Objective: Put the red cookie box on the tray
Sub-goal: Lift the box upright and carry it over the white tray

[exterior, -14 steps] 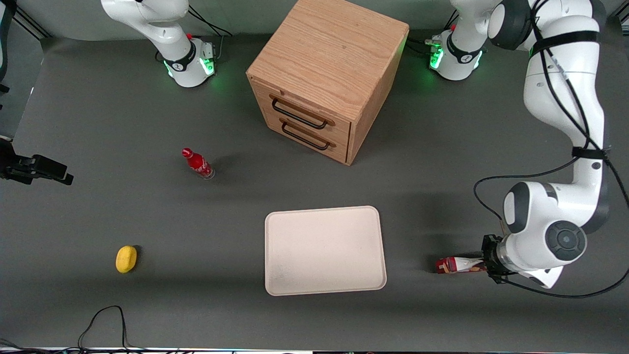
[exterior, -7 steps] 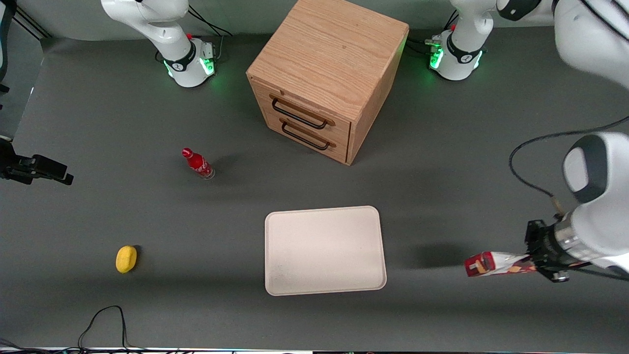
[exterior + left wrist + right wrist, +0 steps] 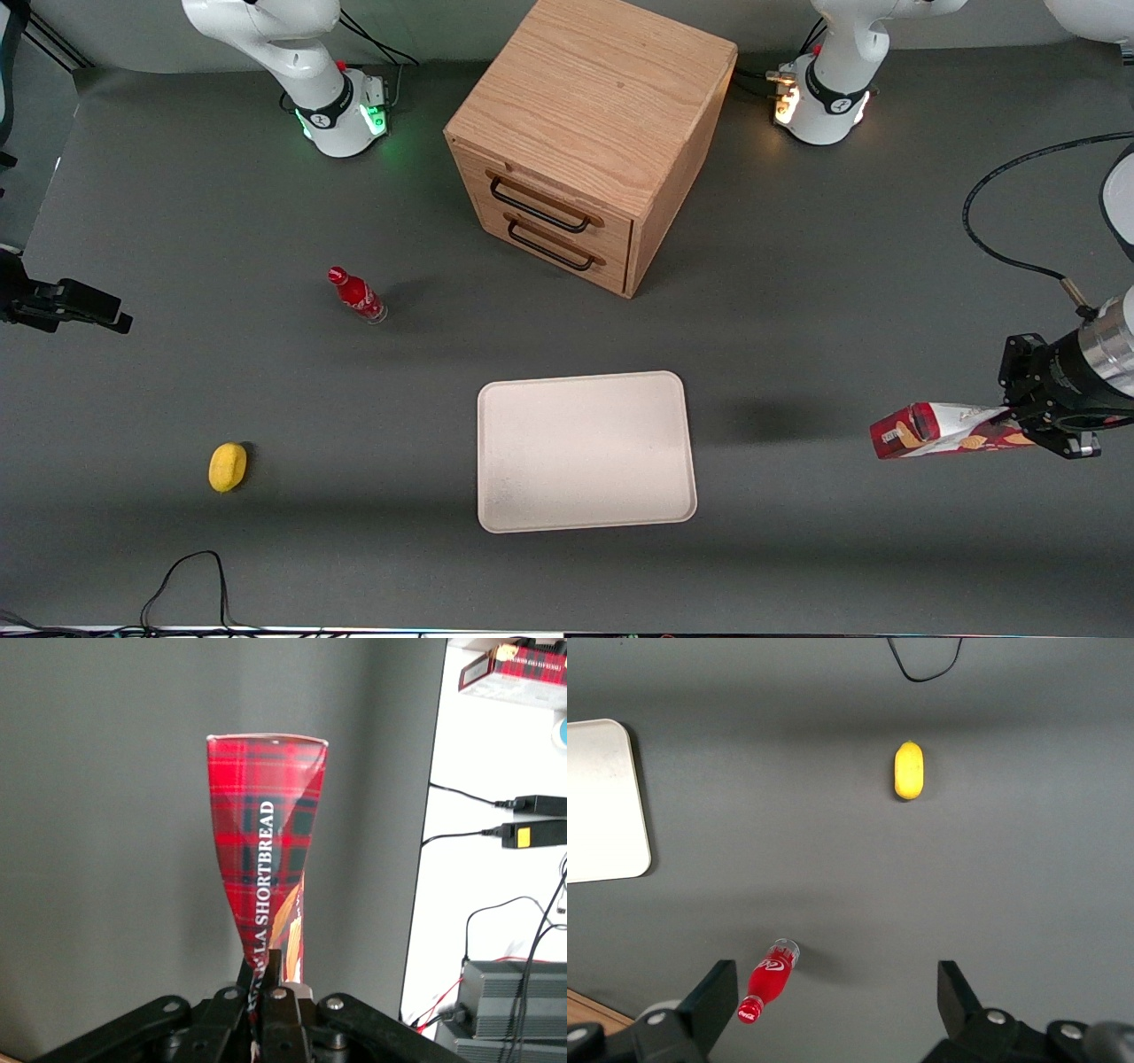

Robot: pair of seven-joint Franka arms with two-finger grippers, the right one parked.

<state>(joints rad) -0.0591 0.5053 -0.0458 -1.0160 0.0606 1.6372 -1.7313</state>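
Nearest the front camera you have the tray (image 3: 586,452), flat on the dark table (image 3: 177,549) with nothing on it, and at about the same depth, toward the parked arm's end, a yellow lemon-like object (image 3: 228,466). Toward the working arm's end, your gripper (image 3: 1019,424) hangs above the table, well apart from the tray. Its fingers (image 3: 280,1003) are clamped on one end of the red cookie box (image 3: 948,430), pinching the carton flat there. The box is lifted clear of the table, hanging roughly upright with its free end pointing down at the table; its shadow falls on the table between box and tray. Farther from the camera a small red bottle (image 3: 357,295) stands upright. Farther still sits the wooden drawer cabinet (image 3: 589,137), both drawers shut.
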